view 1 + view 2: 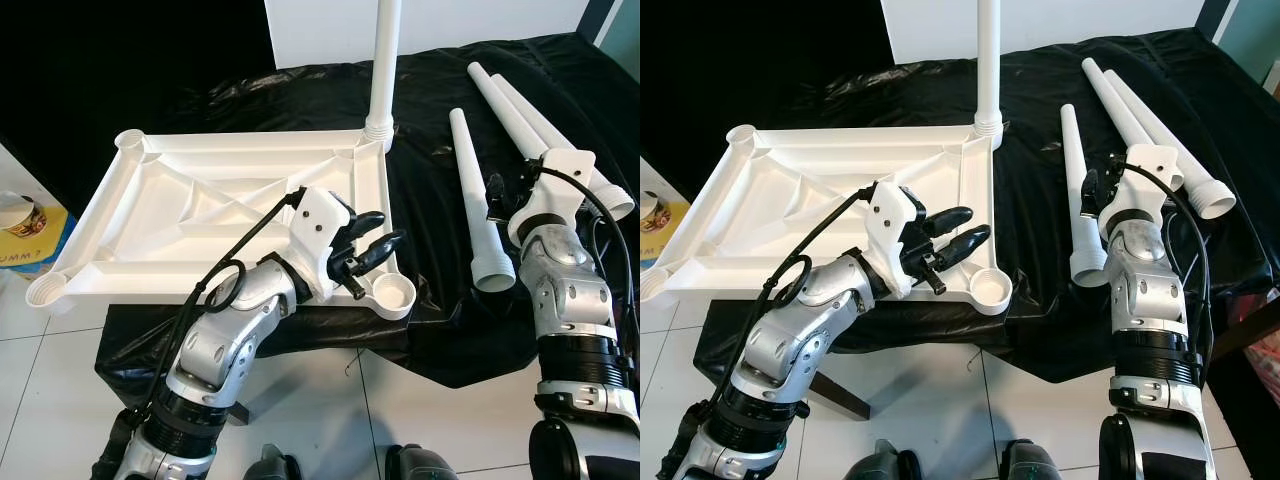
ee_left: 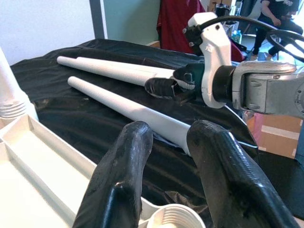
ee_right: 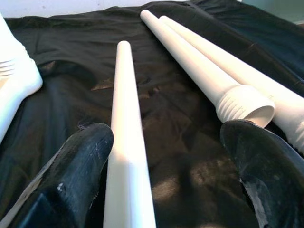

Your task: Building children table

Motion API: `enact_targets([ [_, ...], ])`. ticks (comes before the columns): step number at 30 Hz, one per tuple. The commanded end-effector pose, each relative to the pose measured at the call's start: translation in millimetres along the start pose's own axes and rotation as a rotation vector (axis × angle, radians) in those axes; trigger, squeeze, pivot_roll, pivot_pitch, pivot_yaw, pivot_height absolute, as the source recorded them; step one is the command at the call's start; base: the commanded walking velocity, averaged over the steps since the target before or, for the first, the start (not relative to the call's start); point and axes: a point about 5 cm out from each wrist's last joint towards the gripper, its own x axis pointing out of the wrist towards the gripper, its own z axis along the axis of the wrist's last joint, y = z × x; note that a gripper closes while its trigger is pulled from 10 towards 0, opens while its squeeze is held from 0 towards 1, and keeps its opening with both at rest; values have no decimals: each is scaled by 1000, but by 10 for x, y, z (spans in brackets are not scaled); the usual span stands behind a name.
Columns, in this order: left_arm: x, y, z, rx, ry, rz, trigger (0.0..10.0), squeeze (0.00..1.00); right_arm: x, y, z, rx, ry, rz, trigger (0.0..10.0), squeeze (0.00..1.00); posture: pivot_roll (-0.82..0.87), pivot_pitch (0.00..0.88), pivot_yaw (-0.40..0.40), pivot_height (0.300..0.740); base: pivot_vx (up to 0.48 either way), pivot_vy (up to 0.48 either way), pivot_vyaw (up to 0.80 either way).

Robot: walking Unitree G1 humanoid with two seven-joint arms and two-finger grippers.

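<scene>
- Black cloth (image 1: 440, 90) covers the low work surface before us, its near edge hanging over a white tiled floor (image 1: 60, 380).
- On the cloth we see the white tabletop (image 1: 200, 215) lying upside down, ribs up, with a round socket at each corner; its near left corner overhangs the cloth.
- One fitted leg (image 1: 384, 60) stands upright in the far right socket, its top cut off by the frame.
- Our left gripper (image 1: 375, 245) hovers over the tabletop's near right corner, just above the empty socket (image 1: 392, 292), fingers slightly parted and holding nothing.
- Three loose legs lie on the cloth to the right: the single leg (image 1: 472, 190) nearest the tabletop, and a pair of legs (image 1: 520, 110) touching side by side farther right.
- Our right gripper (image 1: 1102, 190) sits at the single leg's middle, fingers spread wide to either side of it; in the right wrist view one finger (image 3: 71, 175) seems close to the leg, but we cannot tell if it touches.
- At the left edge a yellow box with a cup (image 1: 20, 215) is cut off and hard to read.
- Open cloth lies between the tabletop and the single leg.
</scene>
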Motion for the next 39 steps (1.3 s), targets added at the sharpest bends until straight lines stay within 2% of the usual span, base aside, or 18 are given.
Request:
enact_targets([
  [1, -26, -168, -3, -16, 3, -247, 10000, 0, 14, 24, -54, 15, 58, 4, 10000, 0, -84, 152, 41, 740, 0, 0, 0],
  [3, -36, -199, 8, -24, 0, -243, 10000, 0, 16, 38, -66, 21, 95, 6, 10000, 0, -83, 167, 36, 740, 0, 0, 0],
  [5, -57, -226, 15, -42, 1, -223, 10000, 0, 34, 55, -111, 41, 216, -10, 10000, 0, -78, 193, 29, 740, 0, 0, 0],
  [7, -57, -226, 15, -42, 1, -223, 10000, 0, 34, 55, -111, 41, 216, -10, 10000, 0, -78, 193, 29, 740, 0, 0, 0],
  [8, -68, -237, 16, -53, 4, -214, 10000, 0, 34, 62, -118, 47, 266, -13, 10000, 0, -76, 205, 26, 740, 0, 0, 0],
  [13, -76, -274, 19, -75, 5, -203, 10000, 0, 32, 90, -112, 52, 343, 2, 10000, 0, -70, 232, 22, 740, 0, 0, 0],
  [14, -77, -303, 25, -89, 5, -202, 10000, 0, 39, 121, -106, 75, 382, 28, 10000, 0, -68, 247, 22, 740, 0, 0, 0],
  [16, -77, -303, 25, -89, 5, -202, 10000, 0, 39, 121, -106, 75, 382, 28, 10000, 0, -68, 247, 22, 740, 0, 0, 0],
  [19, -76, -357, 31, -113, 8, -199, 10000, 0, 60, 189, -76, 116, 444, 82, 10000, 0, -60, 271, 19, 740, 0, 0, 0],
  [27, -101, -430, 52, -157, 22, -180, 10000, 0, 125, 315, -34, 149, 534, 148, 10000, 0, -31, 333, 23, 740, 0, 0, 0],
  [30, -101, -430, 52, -157, 22, -180, 10000, 0, 125, 315, -34, 149, 534, 148, 10000, 0, -31, 333, 23, 740, 0, 0, 0],
  [37, -136, -440, 60, -177, 42, -166, 10000, 0, 96, 435, -148, 200, 680, 188, 10000, 0, -11, 355, 24, 740, 0, 0, 0],
  [38, -133, -432, 63, -175, 41, -161, 10000, 0, 74, 449, -189, 209, 707, 195, 2784, 0, -8, 341, 24, 740, 0, 0, 0],
  [39, -133, -432, 63, -175, 41, -161, 10000, 0, 74, 449, -189, 209, 707, 195, 2784, 0, -8, 341, 24, 740, 0, 0, 0],
])
